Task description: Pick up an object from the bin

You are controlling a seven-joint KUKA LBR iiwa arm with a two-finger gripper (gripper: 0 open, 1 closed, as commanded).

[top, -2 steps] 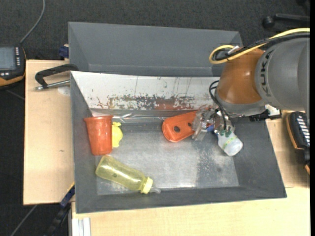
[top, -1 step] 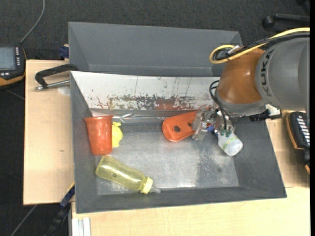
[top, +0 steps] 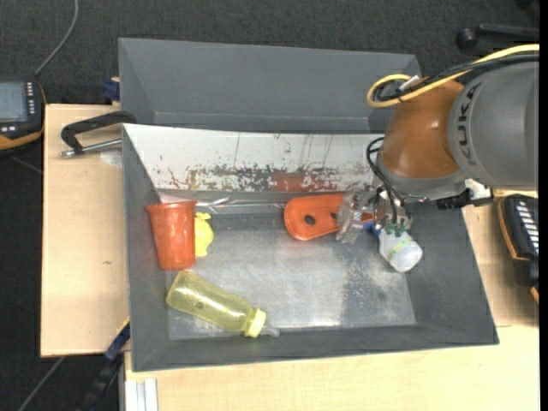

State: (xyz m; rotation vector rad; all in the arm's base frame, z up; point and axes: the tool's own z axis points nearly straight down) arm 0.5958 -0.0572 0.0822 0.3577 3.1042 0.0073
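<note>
Nearest, a pale yellow translucent plastic bottle (top: 214, 305) lies on its side at the front left of the grey metal bin (top: 291, 281), with an orange plastic cup (top: 173, 234) standing behind it. At the right, a small white plastic bottle (top: 400, 252) lies just in front of the gripper (top: 370, 221), whose fingers look spread apart and empty. By the back wall a flat orange plastic piece with a hole (top: 310, 217) lies lengthwise left to right, its right end just beside the finger nearer it: the likeliest pick, I judge.

Grey bin (top: 291, 282), orange cup (top: 173, 234), yellow bottle (top: 212, 305), orange flat piece (top: 312, 217), white bottle (top: 401, 252)
</note>
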